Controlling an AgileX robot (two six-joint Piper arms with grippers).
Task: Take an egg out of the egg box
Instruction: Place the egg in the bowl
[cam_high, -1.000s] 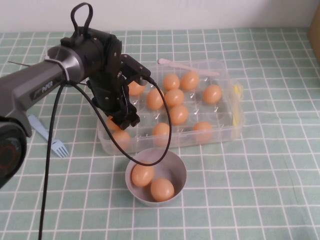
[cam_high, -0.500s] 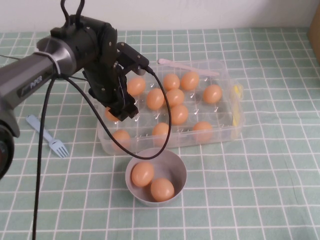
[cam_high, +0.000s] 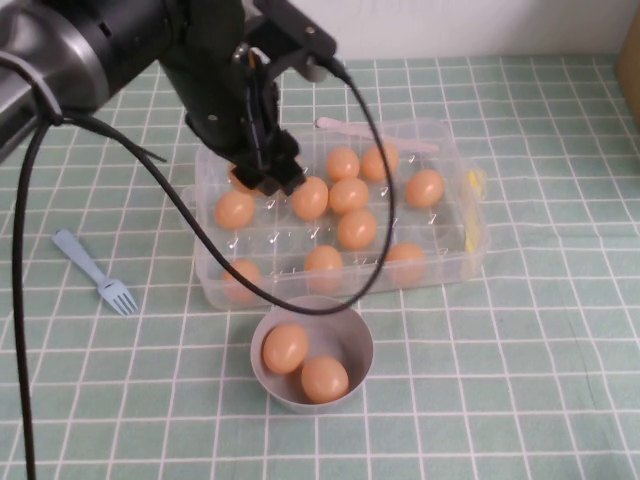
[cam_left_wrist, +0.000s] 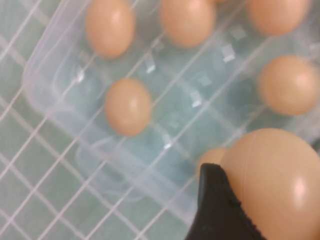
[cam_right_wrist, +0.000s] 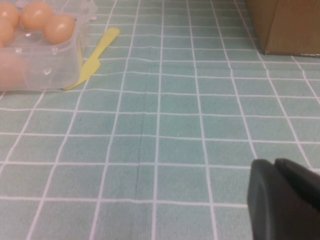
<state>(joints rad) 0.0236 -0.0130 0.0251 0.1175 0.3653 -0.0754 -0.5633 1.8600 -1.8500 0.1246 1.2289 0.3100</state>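
The clear plastic egg box (cam_high: 452, 262) sits mid-table with several orange-brown eggs in its cells. My left gripper (cam_high: 270, 176) hangs above the box's far left part, part open around one egg (cam_high: 242, 182) that is mostly hidden under the black fingers. In the left wrist view this egg (cam_left_wrist: 275, 180) fills the corner against a black finger (cam_left_wrist: 215, 212), with the box (cam_left_wrist: 55, 95) and other eggs below. My right gripper (cam_right_wrist: 286, 200) is out of the high view. It is low over the bare tablecloth to the right of the box, with its fingers together.
A small grey bowl (cam_high: 357, 327) holding two eggs stands just in front of the box. A blue fork (cam_high: 95, 272) lies to the left, a pink spoon (cam_high: 375, 136) on the box's far rim. A yellow knife (cam_right_wrist: 92, 60) and a brown box (cam_right_wrist: 290, 25) are on the right.
My left arm has risen and moved from the box's front left part toward its far side, carrying the egg. The bowl and its two eggs have not moved.
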